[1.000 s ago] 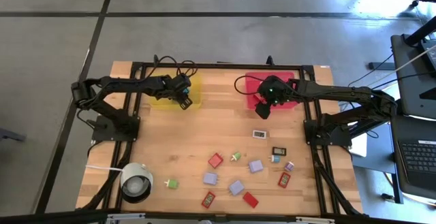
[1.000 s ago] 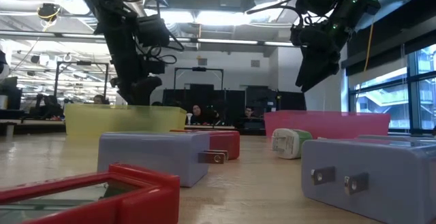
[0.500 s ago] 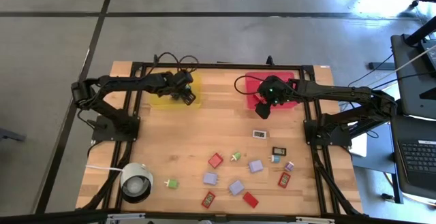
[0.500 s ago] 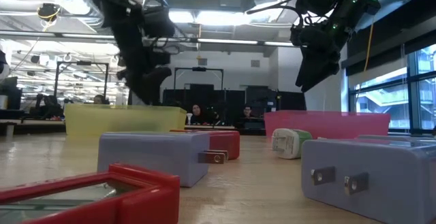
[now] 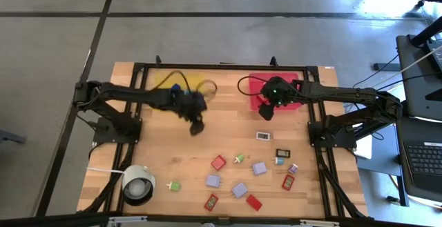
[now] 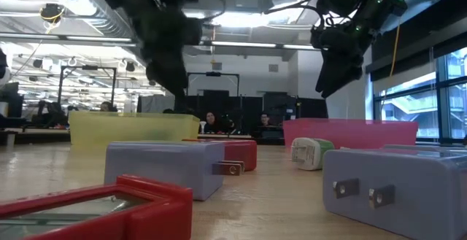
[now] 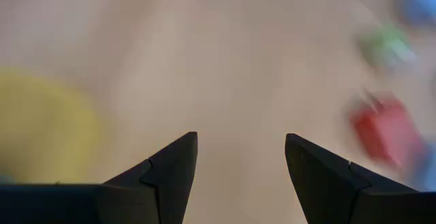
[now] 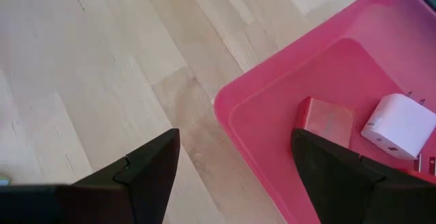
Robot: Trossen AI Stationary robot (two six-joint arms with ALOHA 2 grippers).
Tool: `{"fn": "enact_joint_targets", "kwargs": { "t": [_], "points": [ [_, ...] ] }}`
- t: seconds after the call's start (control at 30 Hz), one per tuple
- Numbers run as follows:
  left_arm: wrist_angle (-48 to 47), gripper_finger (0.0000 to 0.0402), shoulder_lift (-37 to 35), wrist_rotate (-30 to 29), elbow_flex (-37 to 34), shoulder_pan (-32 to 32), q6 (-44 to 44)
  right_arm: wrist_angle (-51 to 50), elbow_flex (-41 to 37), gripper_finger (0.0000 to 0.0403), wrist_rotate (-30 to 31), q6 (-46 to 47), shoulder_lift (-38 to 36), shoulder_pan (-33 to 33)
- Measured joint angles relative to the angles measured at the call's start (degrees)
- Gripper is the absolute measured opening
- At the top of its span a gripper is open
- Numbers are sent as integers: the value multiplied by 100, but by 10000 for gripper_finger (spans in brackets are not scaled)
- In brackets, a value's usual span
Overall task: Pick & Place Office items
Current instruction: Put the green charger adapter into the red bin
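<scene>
The office items are small red, lilac, green, teal and white blocks scattered flat on the table's near right part, among them a red one, a lilac one and a white one. In the low view a lilac block and a red block lie close by. My left gripper is open above bare wood near the table's middle. My right gripper is open above the near left corner of the red tray, which holds a red block and a white plug.
The yellow tray sits at the far edge, partly under my left arm. A white round cylinder stands at the near left corner. Bare wood lies between the trays and the items. People sit in the room behind the table.
My left gripper has swung away from above the yellow tray, toward the table's near edge and to the right, ending over the middle of the table. It stays open.
</scene>
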Motion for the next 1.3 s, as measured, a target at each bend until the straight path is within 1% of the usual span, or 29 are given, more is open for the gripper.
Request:
{"fn": "enact_joint_targets", "kwargs": {
  "t": [0.13,0.23,0.33,0.5,0.57,0.67,0.73,0.8,1.0,1.07,1.3],
  "points": [
    [-201,221,0,678,0,-852,83,63,0,284,1,-13,0,0],
    [-333,218,0,812,-2,-1564,83,65,0,284,0,-13,0,0],
    [-362,219,0,596,-4,-2258,84,65,0,284,-1,-13,0,0],
    [-353,221,0,-30,-4,-3190,429,67,0,284,0,-13,0,0],
    [-334,219,2,-231,-4,-3492,410,67,0,284,0,-13,0,0],
    [-321,218,2,-580,-4,-3869,99,67,0,284,-1,-13,0,0],
    [-317,218,2,-841,-4,-4090,-276,67,0,284,1,-15,0,0],
    [-271,218,2,-970,-7,-4270,-525,68,0,284,1,-14,0,0],
    [210,218,144,-1010,-7,-4537,-565,69,0,284,1,-15,0,0],
    [324,218,292,-920,-7,-4545,-536,73,0,284,1,-15,0,0],
    [277,218,768,-189,-11,-4542,-576,96,0,284,1,-15,0,0]
  ]
}}
